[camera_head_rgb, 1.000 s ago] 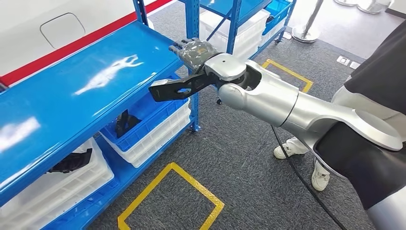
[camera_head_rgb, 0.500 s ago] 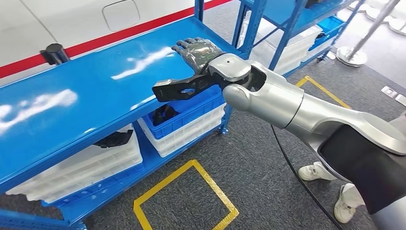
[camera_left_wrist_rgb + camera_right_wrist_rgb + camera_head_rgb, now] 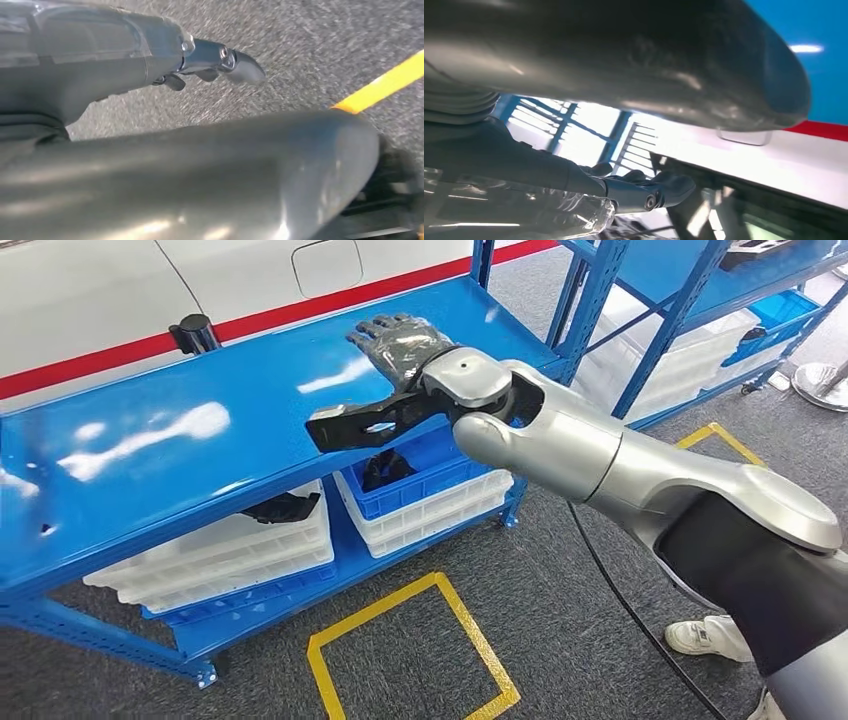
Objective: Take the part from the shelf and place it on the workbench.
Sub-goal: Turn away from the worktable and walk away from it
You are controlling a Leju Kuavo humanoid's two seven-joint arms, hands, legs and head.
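The blue shelf [image 3: 200, 440] is overhung by the right arm [image 3: 600, 460], stretched forward. The black part [image 3: 365, 425] is gripped by the right hand [image 3: 400, 345] above the shelf edge. The left hand [image 3: 210, 60] hangs over carpet; it is open and empty.

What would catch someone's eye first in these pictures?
The silver right arm sweeps across the middle of the head view, its right hand gripping a long black flat part above the glossy blue shelf top. Below the shelf top sit white and blue bins, with a yellow floor square nearer the robot.
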